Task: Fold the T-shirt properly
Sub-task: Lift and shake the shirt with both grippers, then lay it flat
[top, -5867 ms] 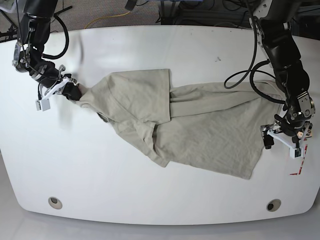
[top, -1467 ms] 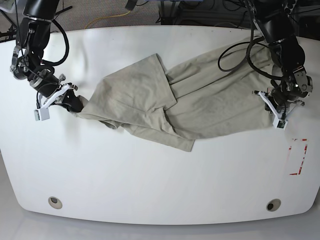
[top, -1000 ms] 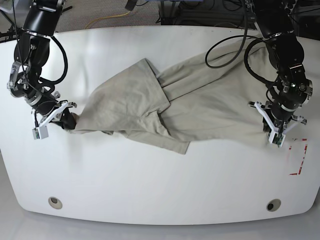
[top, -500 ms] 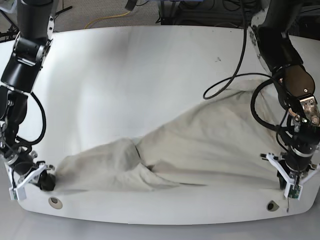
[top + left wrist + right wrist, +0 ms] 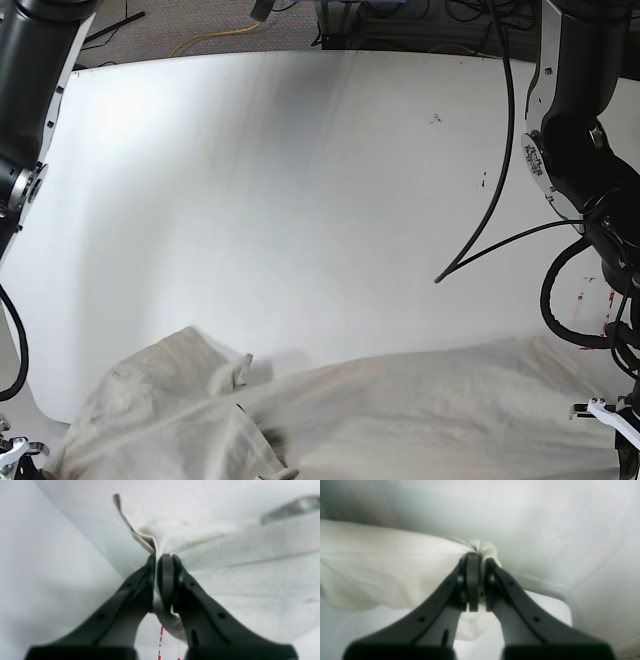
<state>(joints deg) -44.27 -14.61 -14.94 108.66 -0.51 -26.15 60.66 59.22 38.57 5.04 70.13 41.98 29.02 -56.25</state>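
Khaki-beige cotton T-shirt (image 5: pixel 380 415) lifted well above the tabletop (image 5: pixel 300 200) between both claws, stretched wide | left claw (image 5: pixel 161 562) clamped on fabric edge | right claw (image 5: pixel 476 560) clamped on bunched fabric | judgement: spreading step, no fold yet

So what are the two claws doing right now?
Left claw: closed, pinching the T-shirt.
Right claw: closed, pinching the T-shirt too.

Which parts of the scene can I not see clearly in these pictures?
- T-shirt, base view: its lower part is cut off by the bottom edge.
- Left gripper and right gripper: almost out of the base view at the bottom corners.
- Wrist views: blurred; which part of the shirt each gripper holds cannot be told.
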